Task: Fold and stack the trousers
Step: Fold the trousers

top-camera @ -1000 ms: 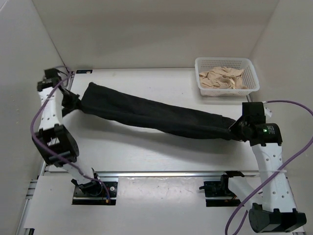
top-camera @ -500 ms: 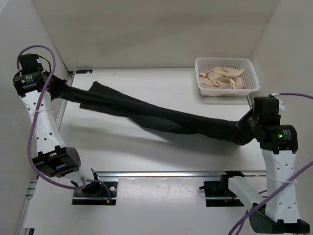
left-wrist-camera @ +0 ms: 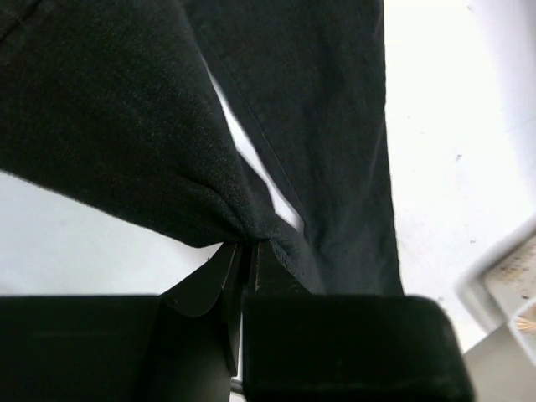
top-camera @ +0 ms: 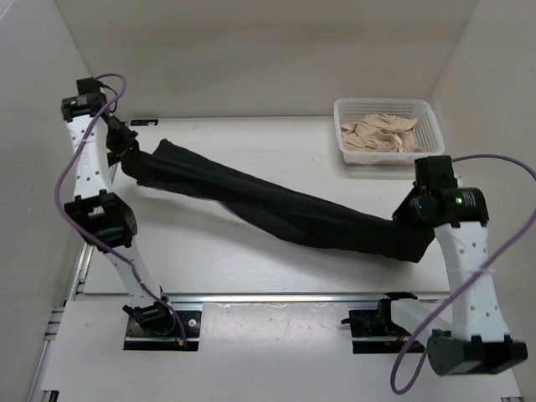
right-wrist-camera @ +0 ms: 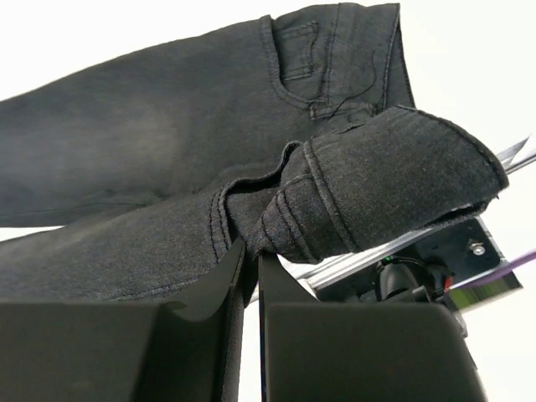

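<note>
The trousers (top-camera: 276, 209) hung as one long black band between the two arms, running from well to the left of the white basket (top-camera: 389, 157) down to a spot just nearer the arm bases than the basket. The left gripper (top-camera: 126, 155), well apart from the basket on its left, was clenched on one end of the cloth. The right gripper (top-camera: 410, 219), close in front of the basket, was clenched on the other end. The band twisted about halfway along and sagged toward the table (top-camera: 209, 260); whether it touched there could not be told.

Only the top view showed the whole span and the basket's load, a heap of beige cloth (top-camera: 381, 134). A small green light glowed on the right arm, on the side away from the basket.

The left wrist view gave the close grip: the jaws of the left gripper (left-wrist-camera: 247, 251) were nearly together, pinching a gathered point of the trousers (left-wrist-camera: 109, 126), which fanned out in two dark folds with a bright gap between them. A pale corner at that view's right edge looked like the basket (left-wrist-camera: 500, 266), with something beige inside it.

The right wrist view showed detail seen nowhere else – double-stitched seams, a pocket (right-wrist-camera: 297, 54) and a rolled, thick edge that looked like the waistband (right-wrist-camera: 394, 176), so this was the waist end. The right gripper (right-wrist-camera: 249, 251) bit a bunch of that fabric. Beyond it lay a metal rail (right-wrist-camera: 444, 251) and a purple cable (right-wrist-camera: 502, 266).
</note>
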Robot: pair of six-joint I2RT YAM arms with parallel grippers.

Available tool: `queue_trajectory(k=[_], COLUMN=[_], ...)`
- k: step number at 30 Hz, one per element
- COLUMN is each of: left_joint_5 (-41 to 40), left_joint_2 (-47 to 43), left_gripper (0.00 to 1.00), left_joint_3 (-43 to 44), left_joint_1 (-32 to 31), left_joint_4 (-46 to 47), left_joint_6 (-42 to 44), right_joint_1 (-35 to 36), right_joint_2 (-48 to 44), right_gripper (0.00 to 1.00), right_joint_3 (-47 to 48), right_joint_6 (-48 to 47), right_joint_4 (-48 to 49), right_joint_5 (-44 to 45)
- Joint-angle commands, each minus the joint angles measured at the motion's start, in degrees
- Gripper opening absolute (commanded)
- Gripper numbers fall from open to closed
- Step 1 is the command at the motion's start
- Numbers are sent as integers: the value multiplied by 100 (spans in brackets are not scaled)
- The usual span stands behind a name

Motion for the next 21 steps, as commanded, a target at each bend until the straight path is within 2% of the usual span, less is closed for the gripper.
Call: queue_trajectory(k=[1, 5, 12, 21], left_joint_5=[-1155, -1489, -2165, -1841], left_joint_2=[620, 1516, 1580, 1949], left_gripper=[10, 10, 10, 10], left_joint_3=[848, 1510, 1563, 1924], left_joint_1=[-61, -309, -309, -309], left_joint_4=[537, 273, 273, 343], left_joint_6=[341, 403, 587, 702], right_joint_1=[-78, -78, -78, -184], right_joint_2=[449, 986, 1504, 2313], right_gripper=[7, 3, 3, 3], right_joint_3=[67, 6, -126, -530], right_joint_6=[-569, -710, -763, -710], right_joint_4=[-136, -30, -82, 717], right_joint_5=[957, 1027, 1089, 123])
